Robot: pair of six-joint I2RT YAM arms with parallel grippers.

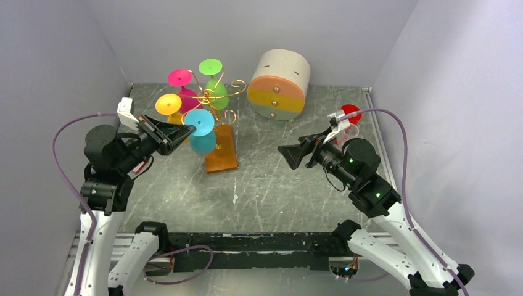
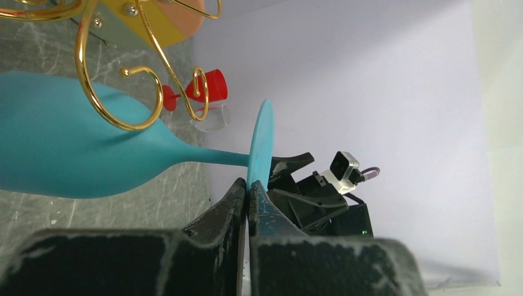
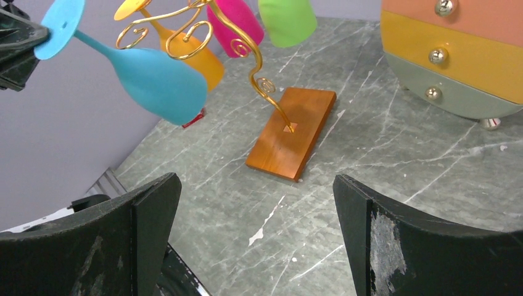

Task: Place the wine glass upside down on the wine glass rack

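You are working over a grey marbled desk point(image 1: 265, 185), with the round cream drawer box point(image 1: 280, 83) sitting at the back, well clear of the action. To its left, the wine glass rack point(image 1: 208, 97) is standing on its wooden base point(image 1: 222, 154), and a pink glass point(image 1: 185, 89), a green glass point(image 1: 214, 83) and an orange glass point(image 1: 171, 108) are already hanging on it, bowls down.

The teal wine glass point(image 1: 202, 142) is hanging tilted in the air just beside the front scroll arm point(image 2: 117, 102), foot up and bowl low above the base. Whether its stem is touching the wire, you cannot tell from here.

Your left pincer point(image 2: 248, 188) is pinching only the thin rim of the teal foot point(image 2: 260, 145), jaws fully closed on it. Your right pincer point(image 1: 291, 155) is idling wide and empty mid-desk, with a red glass point(image 1: 350, 113) behind its arm.

Here is what is worrying: that edge grip is giving the heavy bowl leverage, so the glass is likely to swing or slip out. Pushing the stem against the scroll may be tipping the light rack or knocking the orange glass loose. Letting go before the foot is seated means dropping it onto the base.
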